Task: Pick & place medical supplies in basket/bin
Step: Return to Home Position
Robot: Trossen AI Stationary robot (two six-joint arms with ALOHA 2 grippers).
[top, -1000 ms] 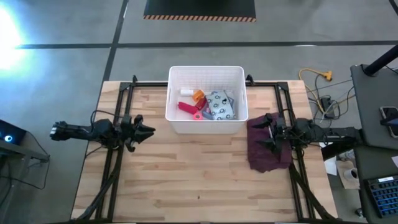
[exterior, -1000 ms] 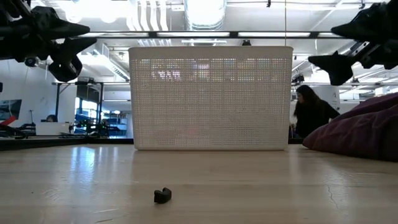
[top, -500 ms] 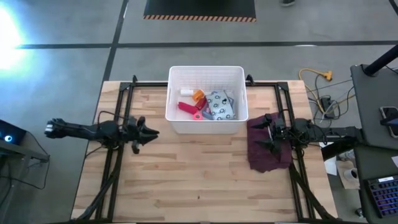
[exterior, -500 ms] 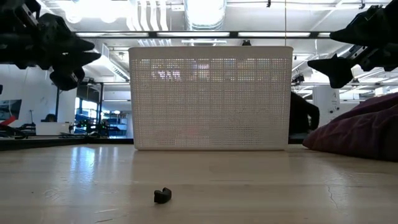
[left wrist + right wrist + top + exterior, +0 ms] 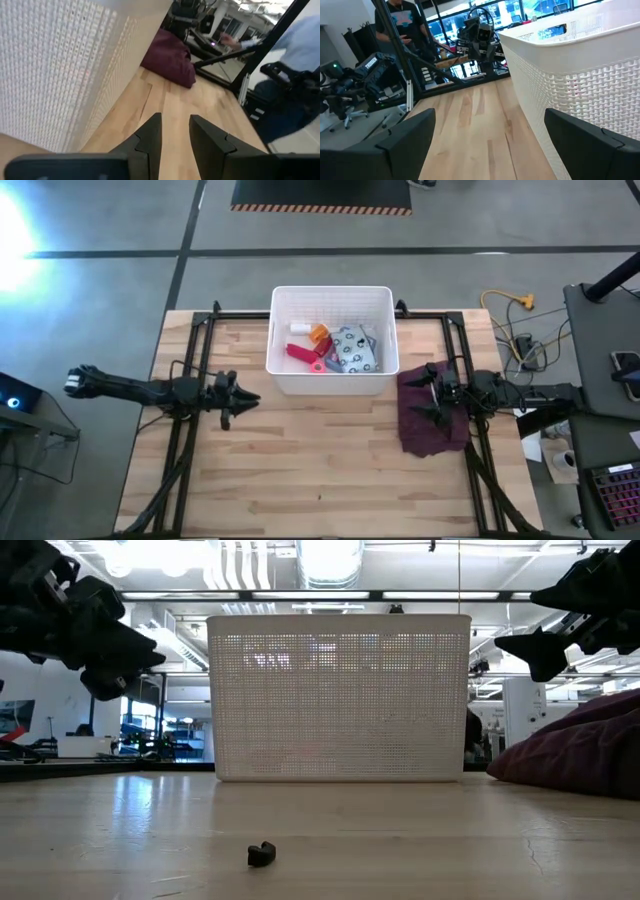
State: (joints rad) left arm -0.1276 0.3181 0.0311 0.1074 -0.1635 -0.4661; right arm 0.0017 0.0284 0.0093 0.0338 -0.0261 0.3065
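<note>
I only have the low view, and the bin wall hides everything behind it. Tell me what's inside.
Observer: From above, the bin holds red tubes, a patterned pouch, an orange item and a small white bottle.
Operator: Now check the left gripper for a load.
Observer: The left gripper is empty. Its wrist view shows the fingers slightly apart with only the table between them.
Operator: Report the right one too.
Observer: The right gripper is wide open and empty, hovering over the maroon cloth.
</note>
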